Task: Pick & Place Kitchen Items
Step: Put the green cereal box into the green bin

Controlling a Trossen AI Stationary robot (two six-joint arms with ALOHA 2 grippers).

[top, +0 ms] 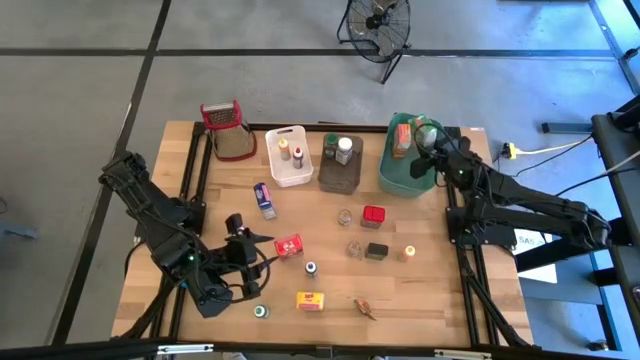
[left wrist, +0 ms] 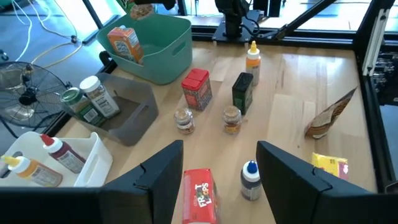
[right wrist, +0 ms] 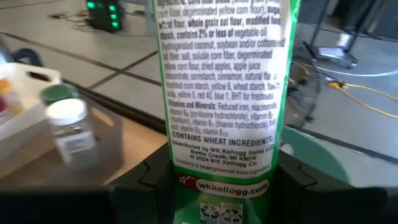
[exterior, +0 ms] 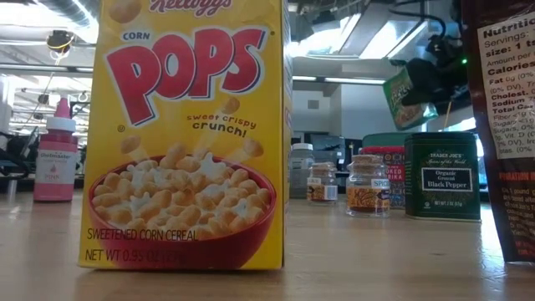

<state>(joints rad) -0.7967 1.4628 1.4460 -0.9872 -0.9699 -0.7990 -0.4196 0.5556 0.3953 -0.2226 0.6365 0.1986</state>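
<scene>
Green cardboard fills the right wrist view: a small green cereal box (right wrist: 224,106) stands clamped between the right gripper's (right wrist: 222,180) fingers, its long axis running up the view and its ingredients panel facing the camera. From above, that gripper (top: 428,140) hangs over the green tub (top: 400,182) at the desk's far right, where an orange carton (top: 401,136) already leans inside. The left gripper (top: 243,240) hovers near the desk's (top: 440,290) front left with its fingers spread and nothing between them — just ahead of them lies a small red Froot Loops box (left wrist: 200,202), flat on its back, long axis pointing roughly along the gripper's line of sight. A blue-capped bottle (left wrist: 250,180) stands upright just beside it, and a yellow box (top: 311,300) stands upright near the front edge. Mid-desk, a red tin (top: 373,214), a dark pepper tin (top: 377,251) and two small spice jars (left wrist: 184,120) all stand upright, close together but apart.
</scene>
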